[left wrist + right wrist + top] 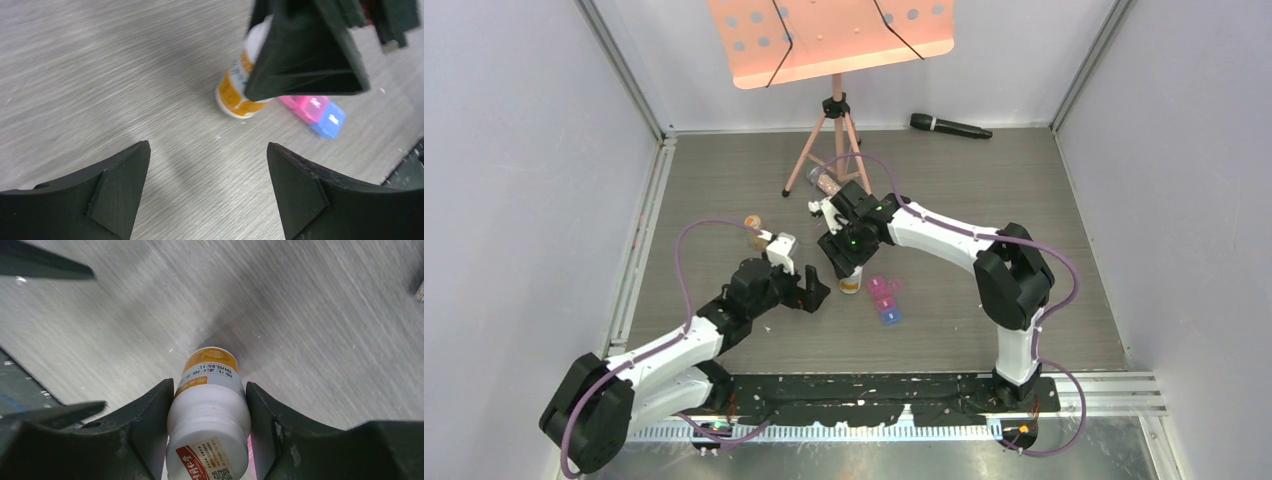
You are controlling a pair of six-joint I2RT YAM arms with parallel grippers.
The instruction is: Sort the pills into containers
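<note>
**Item 1: right claw** [210,387]. Clamped on the pill bottle [209,420], one finger flat against each side of its white body. The bottle's long axis runs along my fingers. Its orange-labelled end reaches past the tips and is held clear of the tabletop [100,75], leaning a little in the left wrist view. I cannot tell whether its lid is on.

**Item 2: pill-box strip** [316,110]. Three joined compartments, pink, purple and blue, lying flat on the tabletop just beside the bottle's foot. It is on the side of the right claw that faces back toward that arm's own base. From the right wrist I get only a sliver of pink behind the bottle, low by one finger. The strip's long axis slants away from the claw, pink end nearest the bottle and blue end farthest. Its lids are too small to read as up or down.

**Item 3: left claw** [207,146]. Jaws wide apart, holding nothing, low over bare tabletop. The bottle is ahead of it and a little to one side. The strip lies beyond the bottle, so the right claw and bottle sit between this claw and the strip.

**Item 4: pills.** None loose in view; I judge they are inside the bottle.

**Note.** The right claw is much the nearer to the strip. I judge the coming move brings the bottle and the left claw together.
</note>
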